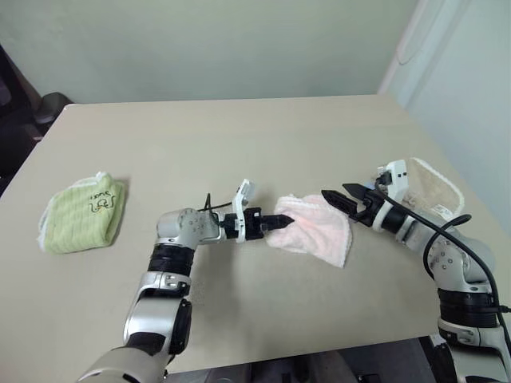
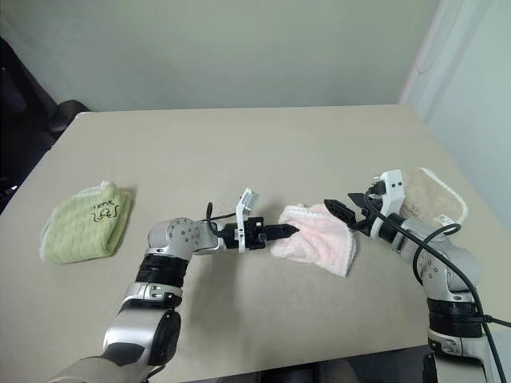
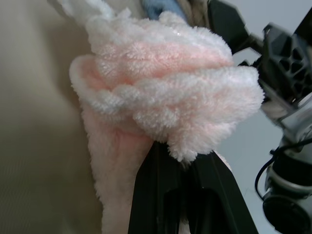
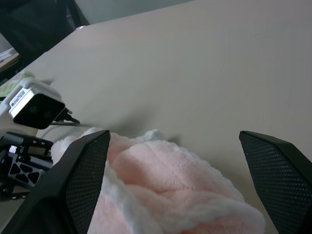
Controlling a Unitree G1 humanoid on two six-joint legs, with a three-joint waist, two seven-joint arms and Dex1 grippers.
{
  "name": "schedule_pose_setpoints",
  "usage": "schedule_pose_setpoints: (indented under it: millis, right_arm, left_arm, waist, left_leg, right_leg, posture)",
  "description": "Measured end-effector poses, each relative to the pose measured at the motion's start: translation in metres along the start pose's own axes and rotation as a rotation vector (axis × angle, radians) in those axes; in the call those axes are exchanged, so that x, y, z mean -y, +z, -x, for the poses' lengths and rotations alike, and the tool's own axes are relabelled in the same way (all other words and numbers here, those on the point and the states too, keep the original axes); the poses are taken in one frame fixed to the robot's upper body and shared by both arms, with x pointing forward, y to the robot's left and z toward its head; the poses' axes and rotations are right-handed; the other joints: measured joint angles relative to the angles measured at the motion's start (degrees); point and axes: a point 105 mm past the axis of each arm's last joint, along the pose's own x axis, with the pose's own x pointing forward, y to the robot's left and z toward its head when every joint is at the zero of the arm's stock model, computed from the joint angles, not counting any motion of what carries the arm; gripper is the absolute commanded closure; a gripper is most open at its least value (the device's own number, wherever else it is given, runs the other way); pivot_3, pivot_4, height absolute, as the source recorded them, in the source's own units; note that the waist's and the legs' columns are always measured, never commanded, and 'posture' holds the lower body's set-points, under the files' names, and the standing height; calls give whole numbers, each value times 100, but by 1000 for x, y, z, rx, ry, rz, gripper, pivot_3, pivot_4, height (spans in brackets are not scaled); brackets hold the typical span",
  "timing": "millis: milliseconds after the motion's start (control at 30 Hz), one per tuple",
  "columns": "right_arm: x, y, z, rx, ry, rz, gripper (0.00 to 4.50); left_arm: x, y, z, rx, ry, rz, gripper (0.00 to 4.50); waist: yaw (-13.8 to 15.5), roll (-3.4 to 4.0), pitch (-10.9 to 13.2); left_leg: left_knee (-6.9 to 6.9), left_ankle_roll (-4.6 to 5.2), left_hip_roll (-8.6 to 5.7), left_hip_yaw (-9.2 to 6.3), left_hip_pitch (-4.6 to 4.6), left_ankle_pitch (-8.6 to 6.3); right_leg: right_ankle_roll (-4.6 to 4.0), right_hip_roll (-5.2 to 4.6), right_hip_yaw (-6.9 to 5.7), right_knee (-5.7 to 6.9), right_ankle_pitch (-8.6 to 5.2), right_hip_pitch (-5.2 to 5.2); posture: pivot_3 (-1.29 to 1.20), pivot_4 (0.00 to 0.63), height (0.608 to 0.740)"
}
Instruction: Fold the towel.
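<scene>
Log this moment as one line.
left gripper: shut on pink towel edge | right gripper: open, above towel's far side | towel: bunched on table

Beige table [image 1: 263, 136] with a plain matt top, backed by a pale green wall [image 1: 239, 40]; a dark chair or seat [image 1: 32, 108] stands just off the table's far left corner. Lime-green folded towel [image 1: 84, 214] lies near the left edge, ribbed weave, white edging, a small dark scribble on its upper face. Beige white-edged towel [image 1: 431, 187] sits near the right edge, partly hidden, and a scrap of blue cloth [image 3: 163, 7] shows beside it in the left wrist view
</scene>
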Motion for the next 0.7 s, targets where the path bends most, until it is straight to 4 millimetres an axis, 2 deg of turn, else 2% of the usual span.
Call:
schedule_pose_setpoints:
  millis: [300,433,700]
  right_arm:
    - [0,0,0,1,-1,1,0]
    - [1,0,0,3,-2,0,0]
    - [5,3,-2,15,-13,-8,0]
  left_arm:
    - [3,49,25,228,13,58,4465]
    - [7,68,42,310,27,51,4465]
    - [12,80,62,354,56,9,4465]
  waist:
    - [-69,1,1]
    - [-69,0,2]
    - [-42,0,3]
  left_leg:
    - [-3,-7,3,1,6,5]
    - [-4,-8,3,0,5,6]
    - [-4,-8,1,0,2,5]
  right_leg:
    - [-7,4,0,4,6,-1]
    - [-8,5,0,3,7,-3]
    - [-10,4,0,2,8,-4]
  posture:
    - [0,150,740]
    - [0,150,740]
    - [0,150,740]
